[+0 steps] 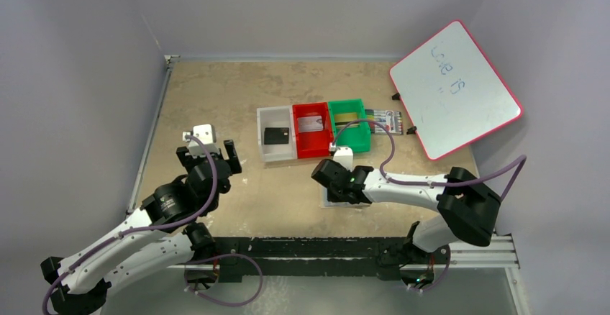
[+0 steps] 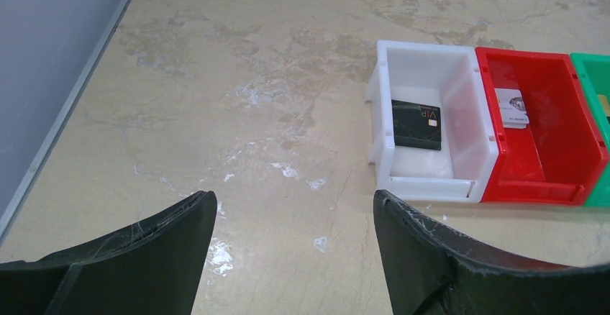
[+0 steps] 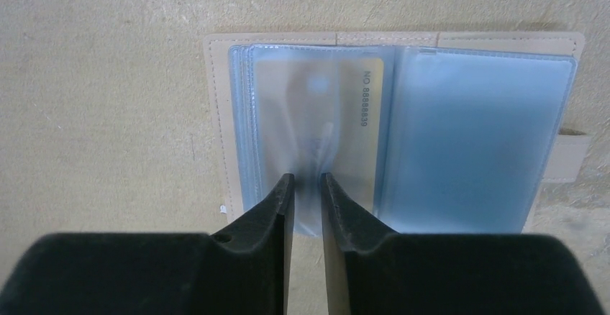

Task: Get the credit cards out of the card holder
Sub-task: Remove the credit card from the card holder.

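— Card holder (image 3: pixel 460 135) first: where does it lie?

— Spread open, flat on the table (image 1: pixel 216 92), at about 5 o'clock from the red bin (image 1: pixel 313 147) in the top view. There it is mostly hidden under the right gripper (image 3: pixel 307 178). From the right wrist, its tan border frames two light-blue pockets, and the snap tab (image 3: pixel 565 158) sticks out at 3 o'clock.

— Any card in it?

— One beige card (image 3: pixel 316 92) shows through the pocket on the 9 o'clock side, with a printed number along its 3 o'clock edge. The other pocket looks plain blue.

— And the right gripper's state?

— It points in from 6 o'clock, fingertips over the lower edge of the card pocket. The jaws stand at a narrow slit. Whether they pinch the sleeve or the card, I cannot tell.

— The left one?

— The left gripper (image 2: pixel 293 200) is spread wide above the tabletop, at about 9 o'clock from the white bin (image 2: pixel 464 113) and apart from it.

— What sits in the bins?

— Three stand side by side in a row. The white bin holds a black card (image 2: pixel 416 124) marked VIP and the red bin holds a pale card (image 2: pixel 511 108). The green bin (image 1: pixel 352 141), at the 3 o'clock end, holds something yellowish (image 1: pixel 347 118) that I cannot make out. Just beside it at 3 o'clock lies a marker pack (image 1: pixel 385 120). A red-rimmed whiteboard (image 1: pixel 453 88) stands at 2 o'clock on the table.
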{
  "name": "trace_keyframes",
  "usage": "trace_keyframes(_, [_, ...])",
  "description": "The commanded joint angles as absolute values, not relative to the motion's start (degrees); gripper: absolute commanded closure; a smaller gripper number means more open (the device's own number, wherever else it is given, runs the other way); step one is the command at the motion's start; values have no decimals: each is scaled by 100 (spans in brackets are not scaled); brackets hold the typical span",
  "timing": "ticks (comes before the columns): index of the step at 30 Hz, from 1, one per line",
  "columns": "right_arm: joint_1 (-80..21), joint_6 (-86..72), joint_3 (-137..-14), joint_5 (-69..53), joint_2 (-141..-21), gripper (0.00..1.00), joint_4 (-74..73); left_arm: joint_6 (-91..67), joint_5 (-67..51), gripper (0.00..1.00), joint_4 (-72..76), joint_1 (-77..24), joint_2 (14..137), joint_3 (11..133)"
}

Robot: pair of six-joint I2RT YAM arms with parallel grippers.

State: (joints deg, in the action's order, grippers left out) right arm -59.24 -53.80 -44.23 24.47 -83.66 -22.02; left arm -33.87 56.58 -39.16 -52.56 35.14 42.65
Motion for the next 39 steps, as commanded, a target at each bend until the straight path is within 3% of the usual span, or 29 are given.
trace_keyframes(1, [-5915, -5432, -4386, 2536, -8411, 82, -2356, -3413, 5711, 20, -3876, -5238, 3527, 4496])
trace_keyframes(7, [-5916, -5493, -4403, 2604, -8385, 100, -2330, -3409, 5713, 20, -3876, -5244, 3549, 4500])
trace_keyframes(16, [-5754, -5541, -4268, 2461, -7855, 100, -1933, -3411, 5709, 20, -3876, -5240, 3547, 4500])
trace_keyframes(24, [-5514, -5001, -3760, 1263, -6963, 100, -334, -3522, 5542, 20, -3775, -5243, 3543, 4447])
trace_keyframes(31, [-5511, -5140, -3546, 688, -7062, 100, 446, -4073, 4281, 20, -2624, -5241, 3407, 3953])
trace_keyframes(39, [-5511, -5534, -3151, 400, -7229, 100, 1231, -4616, 2700, 20, -1383, -5243, 4058, 3525])
